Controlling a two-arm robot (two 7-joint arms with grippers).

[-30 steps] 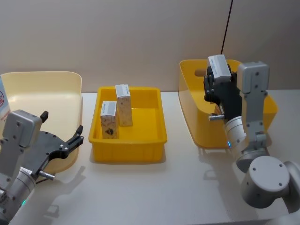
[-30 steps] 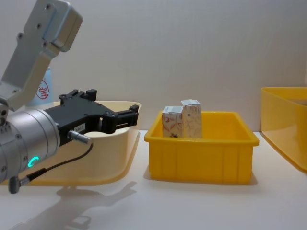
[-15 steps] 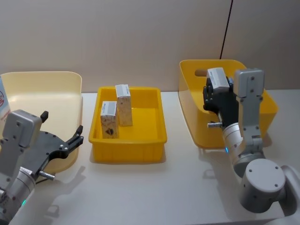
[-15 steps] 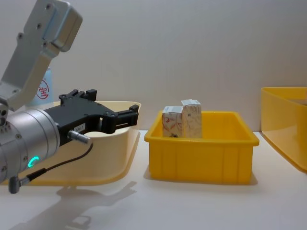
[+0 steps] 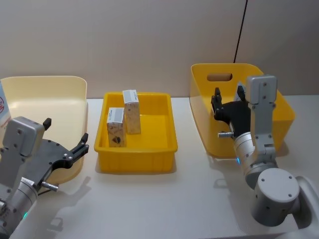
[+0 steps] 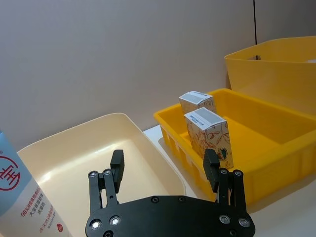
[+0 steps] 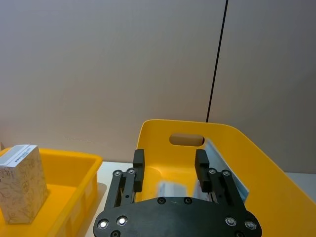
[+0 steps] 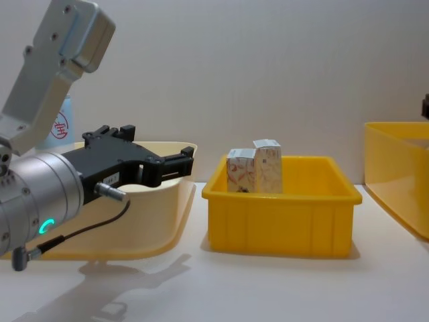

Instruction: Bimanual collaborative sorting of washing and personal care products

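Note:
Two whitish cartons with orange-red pattern (image 5: pixel 115 127) (image 5: pixel 131 111) stand upright in the middle yellow tray (image 5: pixel 149 152); they also show in the left wrist view (image 6: pixel 210 131) (image 6: pixel 197 101). My right gripper (image 5: pixel 228 99) hangs open over the tall yellow bin (image 5: pixel 224 67). In the right wrist view a blurred whitish carton (image 7: pixel 170 189) shows just below its open fingers (image 7: pixel 201 163), inside the bin. My left gripper (image 5: pixel 66 130) is open beside the cream bin (image 5: pixel 45 94), holding nothing. A light-blue-and-white tube (image 6: pixel 19 197) with a red round mark stands at the far left.
A pale blue flat item (image 7: pixel 224 165) leans on the tall bin's inner wall (image 7: pixel 247 163). The cream bin (image 8: pixel 161 201), tray (image 8: pixel 278 221) and tall bin (image 8: pixel 395 168) stand in a row along the wall. Bare white tabletop (image 5: pixel 169 204) lies in front of them.
My right gripper came down over the tall yellow bin and opened, letting go of the carton it held. The left arm and the two tray cartons have not moved.

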